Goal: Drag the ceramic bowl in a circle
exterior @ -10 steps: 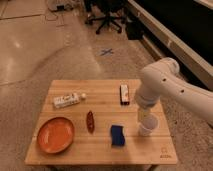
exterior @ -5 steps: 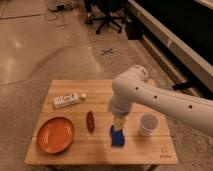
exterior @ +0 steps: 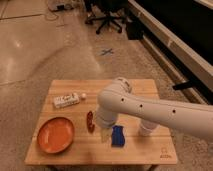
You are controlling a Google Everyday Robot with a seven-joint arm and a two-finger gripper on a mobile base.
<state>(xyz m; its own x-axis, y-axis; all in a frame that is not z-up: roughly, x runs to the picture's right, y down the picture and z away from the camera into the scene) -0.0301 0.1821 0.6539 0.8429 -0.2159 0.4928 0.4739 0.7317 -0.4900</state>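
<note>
The claw [exterior: 104,134] hangs well above the lower middle of the table [exterior: 150,152], and I cannot tell whether it is spread or pressed together; it carries nothing that I can make out. The ceramic bowl [exterior: 56,135] sits flat at the lower left of the tabletop, orange and empty, apart from the claw and untouched. Just to its right lies a small red-brown item [exterior: 90,121], which stands between the bowl and the claw. On the claw's other side is a blue block [exterior: 118,136], very close to it. A white cup [exterior: 146,131] peeks out under the arm [exterior: 150,112] further right, and a white packet [exterior: 66,100] lies above the bowl toward the table's upper left.

I judge this to be the approach step, with contact not yet made. Next I need to carry the claw leftward past the red-brown item without knocking it, bring it down onto the bowl's rim or inside, and only then begin the circular drag.
</note>
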